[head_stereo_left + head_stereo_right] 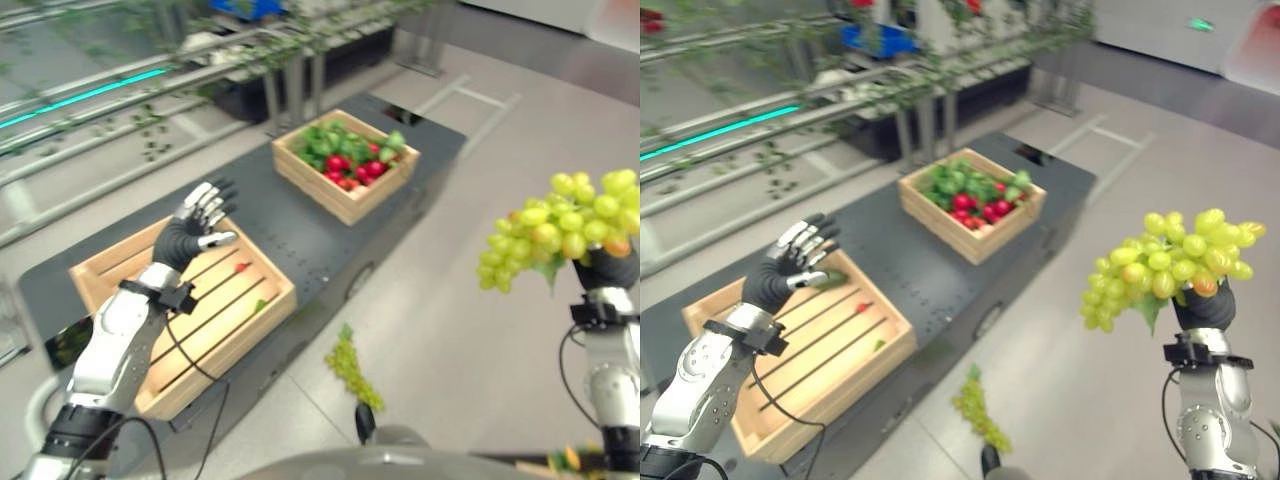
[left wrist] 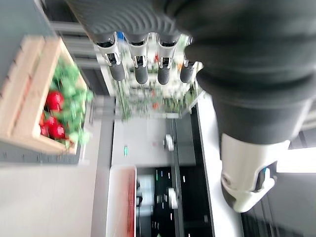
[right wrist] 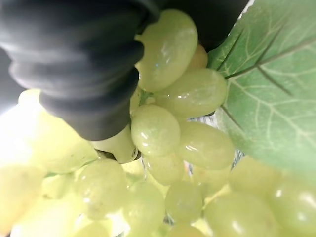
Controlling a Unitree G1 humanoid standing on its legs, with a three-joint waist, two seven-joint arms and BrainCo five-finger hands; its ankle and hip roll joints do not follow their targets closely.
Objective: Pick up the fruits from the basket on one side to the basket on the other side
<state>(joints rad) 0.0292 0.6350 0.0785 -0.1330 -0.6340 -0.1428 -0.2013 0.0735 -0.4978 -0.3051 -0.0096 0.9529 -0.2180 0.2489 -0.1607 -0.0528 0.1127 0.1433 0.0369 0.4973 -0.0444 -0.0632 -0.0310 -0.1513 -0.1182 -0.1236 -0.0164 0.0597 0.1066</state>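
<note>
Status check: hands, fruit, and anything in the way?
Left hand open above the near crate. Right hand holds green grapes aloft. Far crate full; a second grape bunch on the floor.

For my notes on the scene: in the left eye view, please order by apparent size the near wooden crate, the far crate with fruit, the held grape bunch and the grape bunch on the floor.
1. Near wooden crate.
2. Far crate and held grape bunch: they look about alike, and the bunch is nearer the camera, so I leave them unranked.
3. Floor grape bunch.

Head stereo pair looks down; wrist cameras close along hands.
</note>
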